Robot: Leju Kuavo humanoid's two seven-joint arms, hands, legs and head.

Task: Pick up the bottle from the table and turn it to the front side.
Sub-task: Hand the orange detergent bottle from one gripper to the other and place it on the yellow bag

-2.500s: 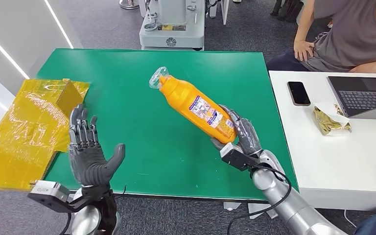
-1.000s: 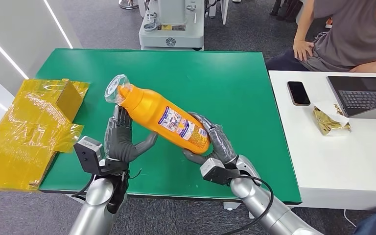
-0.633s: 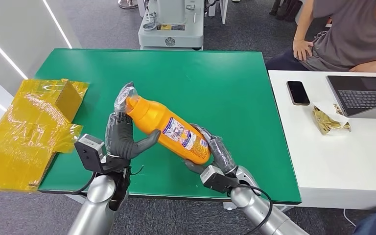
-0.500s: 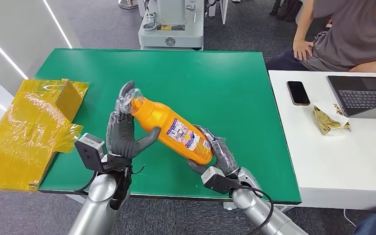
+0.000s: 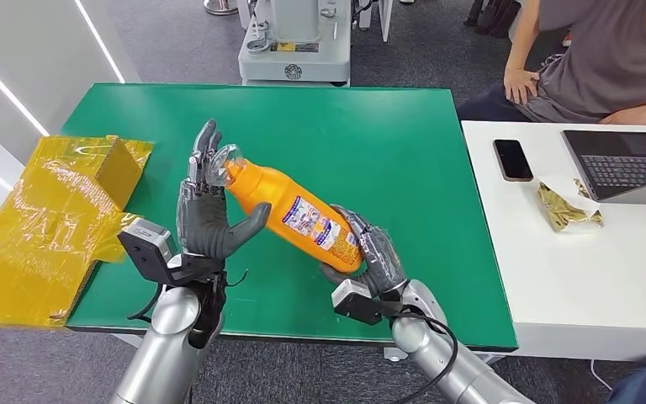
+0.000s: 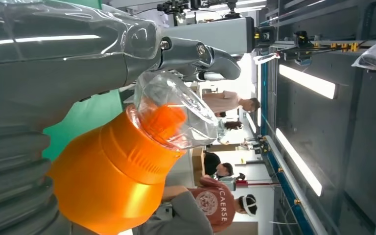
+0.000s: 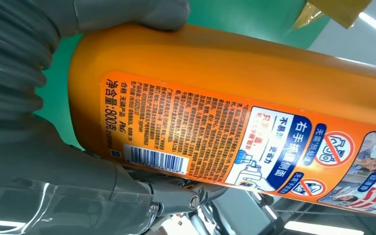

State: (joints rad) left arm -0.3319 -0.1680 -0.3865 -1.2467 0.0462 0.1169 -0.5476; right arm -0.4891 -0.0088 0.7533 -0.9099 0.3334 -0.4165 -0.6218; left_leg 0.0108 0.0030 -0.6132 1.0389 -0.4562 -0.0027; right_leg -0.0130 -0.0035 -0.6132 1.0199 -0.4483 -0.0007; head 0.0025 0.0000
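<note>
Bottle (image 5: 290, 215) held clear of the green worktop (image 5: 370, 135), base gripped by right hand (image 5: 368, 250), neck resting against spread-fingered left hand (image 5: 206, 215), apparently supporting rotation; back label showing.

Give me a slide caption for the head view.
Right hand holds the orange bottle above the green table; left hand cradles its neck.

I'm working in what looks like a robotics lab inside an office: a green test table (image 5: 370, 126) mid-frame, a grey machine base (image 5: 296, 42) at top centre, and at right a white desk (image 5: 555, 269) with a laptop (image 5: 627, 164), phone (image 5: 513, 159) and a seated person (image 5: 593, 59).
</note>
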